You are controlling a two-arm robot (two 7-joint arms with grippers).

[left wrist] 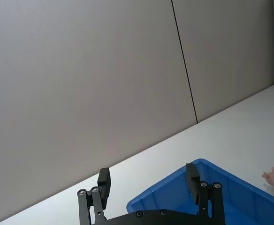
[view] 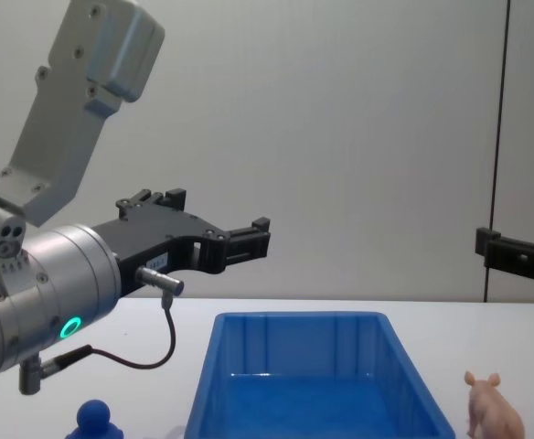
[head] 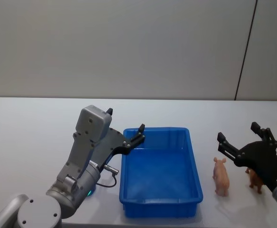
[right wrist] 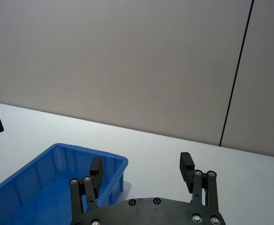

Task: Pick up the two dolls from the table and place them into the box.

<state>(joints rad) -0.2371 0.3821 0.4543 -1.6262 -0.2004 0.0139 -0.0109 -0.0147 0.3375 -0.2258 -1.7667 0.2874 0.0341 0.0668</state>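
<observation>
White table is backed by a plain grey wall; its far half is left open. Blue box is set centre-near. Pig and brown animal are stood just right of it, apart from each other; blue figure near-left. Left gripper is held wide open, empty, over the box's far-left rim. Right gripper is spread wide, empty, above the pig and brown animal.

pink pig (standing) right of blue box | brown animal just beside pig
</observation>
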